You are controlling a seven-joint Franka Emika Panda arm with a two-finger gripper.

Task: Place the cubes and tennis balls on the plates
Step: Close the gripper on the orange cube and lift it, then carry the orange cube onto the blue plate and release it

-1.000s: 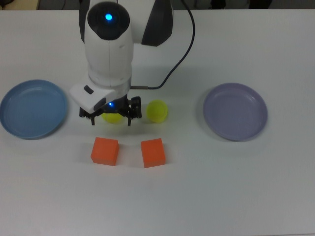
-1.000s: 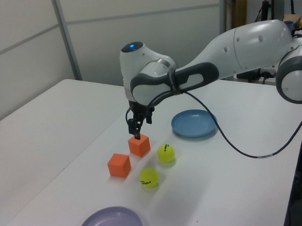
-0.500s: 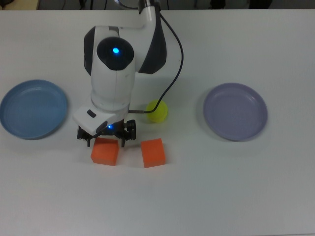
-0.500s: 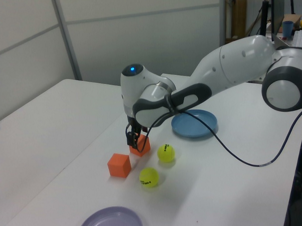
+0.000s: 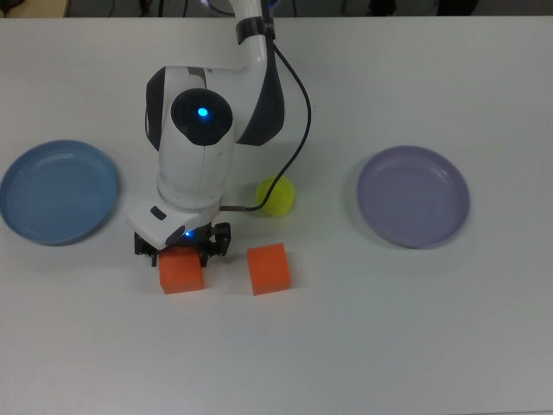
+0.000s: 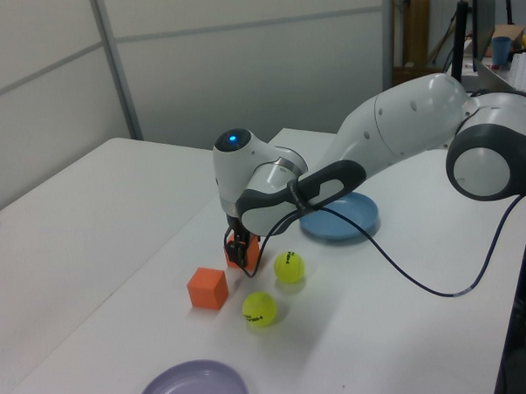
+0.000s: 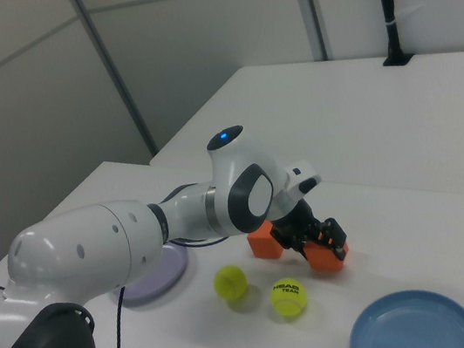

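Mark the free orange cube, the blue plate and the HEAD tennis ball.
free orange cube (image 5: 268, 268), top view, top face.
blue plate (image 5: 57, 190), top view, bare centre.
HEAD tennis ball (image 7: 288, 297), right view, lettered front.

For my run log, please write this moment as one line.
phase: grasp | pincer: down around orange cube nearest blue plate | other cube, balls: on table | plates: empty

The arm (image 6: 399, 121) is glossy white with rounded shells, broken by dark grey bands at its joints; 1 large grey disc caps the joint at the left view's right edge. A round blue light (image 5: 202, 112) glows on the dark cap of the wrist housing. A thin black cable (image 5: 298, 130) loops from the upper arm to just below that light. The pincer (image 5: 181, 246) is black, with a smaller blue light just above it.
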